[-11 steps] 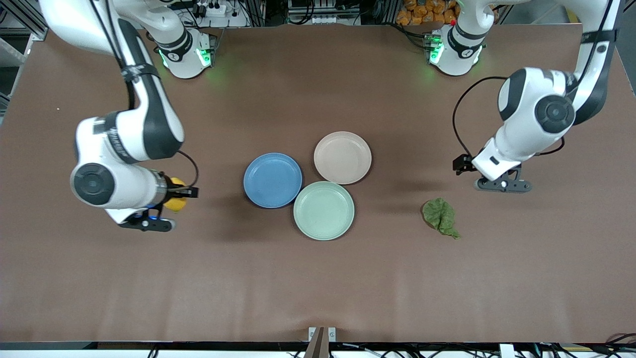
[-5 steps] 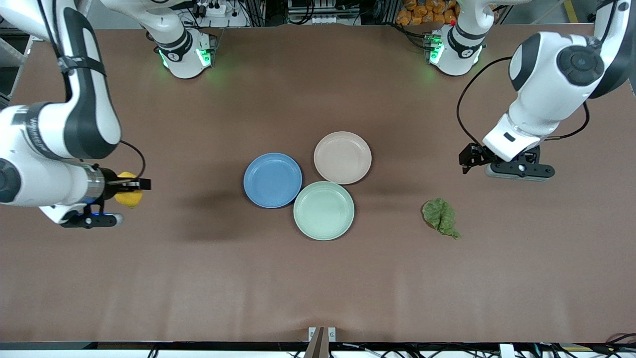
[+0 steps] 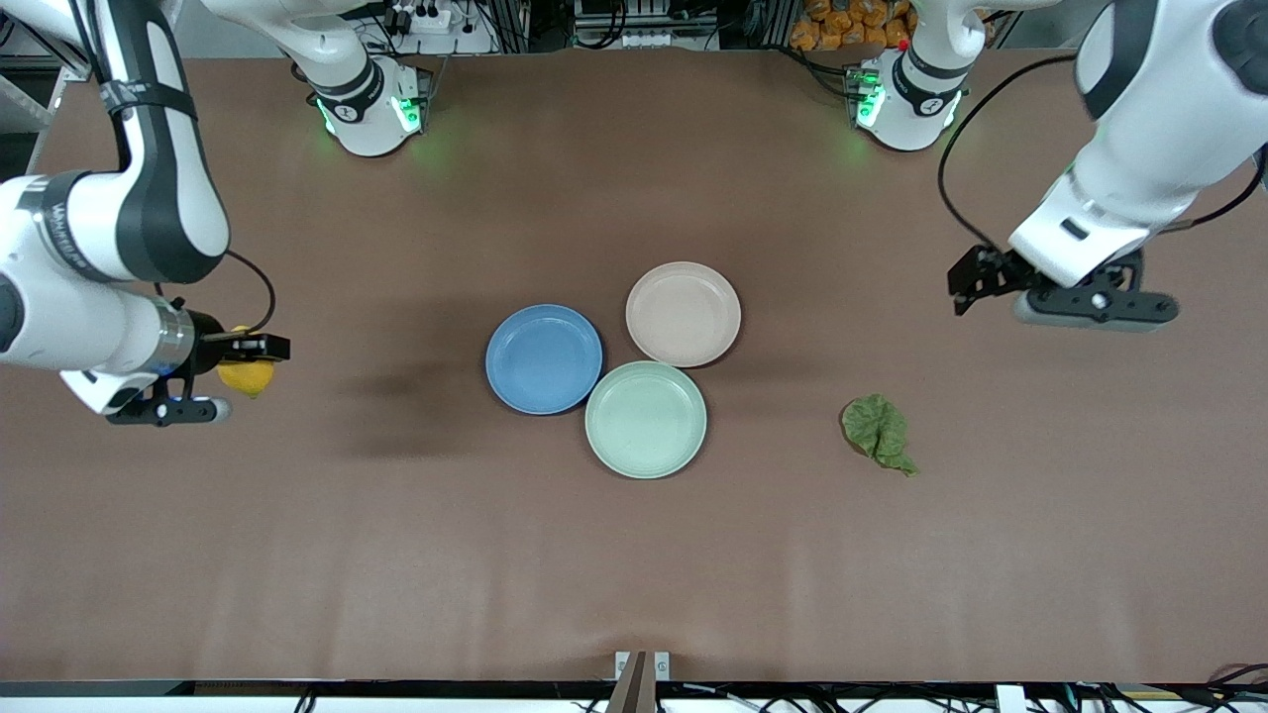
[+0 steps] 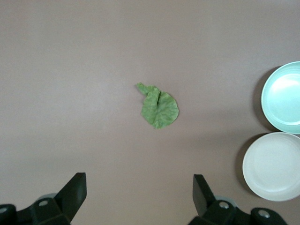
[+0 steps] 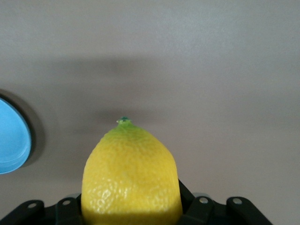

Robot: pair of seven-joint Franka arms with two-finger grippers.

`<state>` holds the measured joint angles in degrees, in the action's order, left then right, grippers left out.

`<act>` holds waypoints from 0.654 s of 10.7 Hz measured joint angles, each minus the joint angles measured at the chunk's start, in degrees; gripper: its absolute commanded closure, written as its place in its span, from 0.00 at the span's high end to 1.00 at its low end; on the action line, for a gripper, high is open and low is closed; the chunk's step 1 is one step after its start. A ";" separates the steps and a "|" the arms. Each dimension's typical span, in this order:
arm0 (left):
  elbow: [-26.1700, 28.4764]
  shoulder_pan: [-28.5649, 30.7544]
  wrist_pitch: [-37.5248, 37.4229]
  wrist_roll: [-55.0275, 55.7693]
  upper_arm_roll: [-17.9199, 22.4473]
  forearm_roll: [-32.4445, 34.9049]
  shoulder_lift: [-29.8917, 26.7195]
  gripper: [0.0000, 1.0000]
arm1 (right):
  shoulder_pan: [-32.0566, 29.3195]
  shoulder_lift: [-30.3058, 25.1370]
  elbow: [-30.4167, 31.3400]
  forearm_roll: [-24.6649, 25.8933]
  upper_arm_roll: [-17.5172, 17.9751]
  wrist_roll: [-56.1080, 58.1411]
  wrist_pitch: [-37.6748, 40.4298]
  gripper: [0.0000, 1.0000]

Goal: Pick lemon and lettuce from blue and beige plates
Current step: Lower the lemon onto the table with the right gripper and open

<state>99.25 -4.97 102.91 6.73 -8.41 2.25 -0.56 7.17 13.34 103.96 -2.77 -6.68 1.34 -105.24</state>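
Right gripper (image 3: 260, 349) up over bare worktop (image 3: 634, 574) at the plates' 9 o'clock, fingers clenched on lemon (image 3: 245, 376); left gripper (image 3: 976, 280) fingers spread, empty, over worktop. Lettuce (image 3: 878, 430) lies on worktop at the 4 o'clock of beige plate (image 3: 684, 313); blue plate (image 3: 543, 357) bare. Risk: smooth rind slips from grip. Versus earlier: both arms pulled outward, left one rising

Robotics lab bench. Two white arms are bolted at the edge of a table (image 3: 634, 555) under a brown mat, with green status LEDs (image 3: 404, 111) lit on the bases. Cable bundles and a power strip (image 3: 421, 17) run along the bases' edge, beside aluminium framing (image 3: 515, 20). Nothing domestic apart from prop plates.
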 measured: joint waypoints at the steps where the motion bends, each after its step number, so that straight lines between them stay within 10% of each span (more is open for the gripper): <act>1: -2.42 -0.01 -3.73 0.00 0.00 0.00 -0.05 1.00 | 0.00 -1.34 4.14 0.02 0.03 0.11 -3.72 0.51; 7: -11.52 -0.09 -14.84 0.00 0.13 -0.01 0.84 1.00 | -0.36 -1.71 18.54 0.33 0.06 0.49 -23.53 0.51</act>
<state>87.73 -5.06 88.08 6.73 -8.28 2.24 0.27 6.81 11.63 122.51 -2.44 -6.62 1.83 -128.76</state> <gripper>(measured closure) 0.000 0.419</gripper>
